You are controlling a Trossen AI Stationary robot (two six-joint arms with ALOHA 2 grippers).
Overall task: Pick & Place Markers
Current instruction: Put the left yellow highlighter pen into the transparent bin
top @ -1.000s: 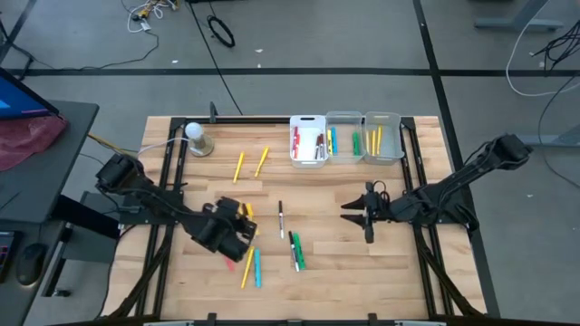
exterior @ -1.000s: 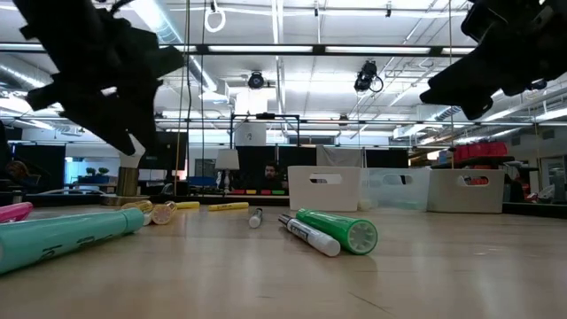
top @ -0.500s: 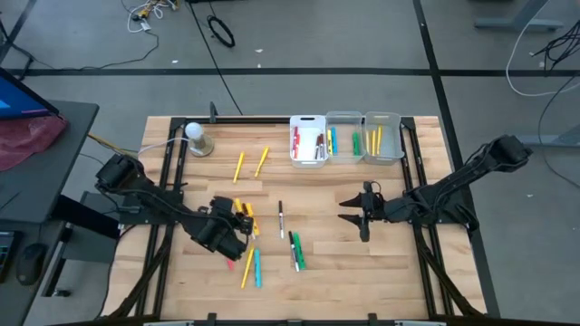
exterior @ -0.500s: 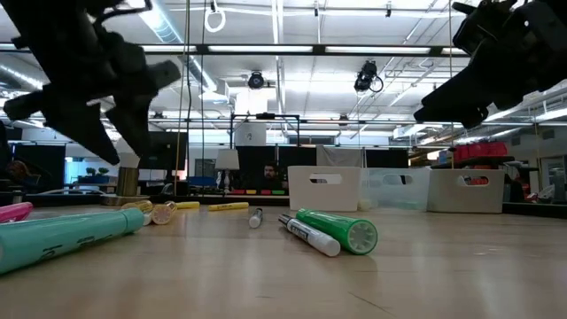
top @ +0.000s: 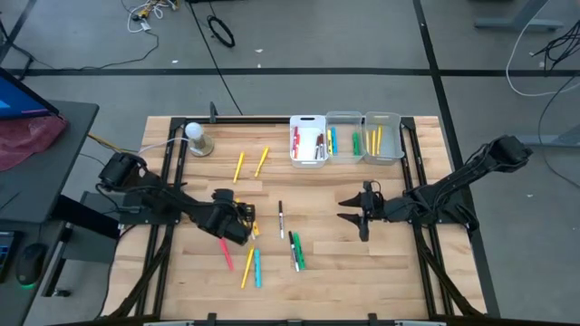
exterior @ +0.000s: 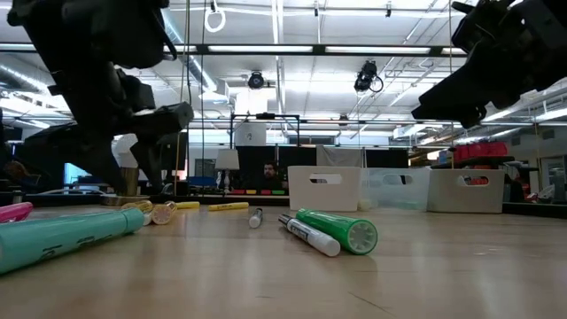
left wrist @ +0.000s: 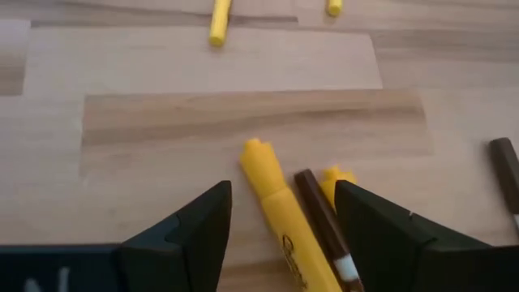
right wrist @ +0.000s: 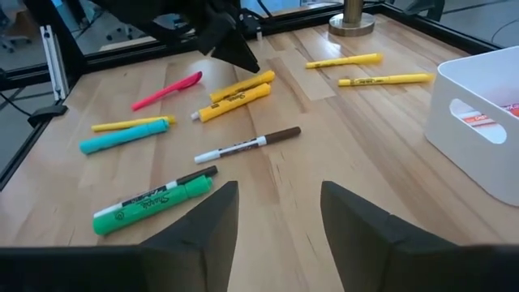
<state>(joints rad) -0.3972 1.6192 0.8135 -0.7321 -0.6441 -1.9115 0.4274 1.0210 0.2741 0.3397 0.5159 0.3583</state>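
**Left gripper now low over the yellow marker cluster**

Since a second ago your left gripper (top: 237,220) has swung up-table and dropped from above the pink marker (top: 226,255) to the yellow marker (left wrist: 280,235) near the table's middle-left; the pink marker, earlier under the arm, now lies uncovered. Your left fingers (left wrist: 199,231) are spread, one on each side of the yellow marker and the thin brown-capped pen (left wrist: 324,219) lying against it, with nothing gripped. A second yellow marker tip (left wrist: 336,178) sits just beyond the brown-capped pen, so three items crowd between the jaws.

Your right gripper (top: 355,214) hangs over bare wood right of centre, fingers parted and empty; it has barely shifted.

Around the left gripper: the cyan marker (top: 257,268) and another yellow marker (top: 246,269) lie just below it, near the front edge. To its right you have the white pen (top: 280,220), then the green marker (top: 298,252) beside a white-barrelled pen (top: 293,253). Two more yellow markers (top: 239,167) lie well apart toward the back, near the round-based lamp (top: 198,139) at the back left corner.

Three bins (top: 307,139) stand in a row at the back edge, already holding several markers. Open wood lies between the two grippers and in front of the bins
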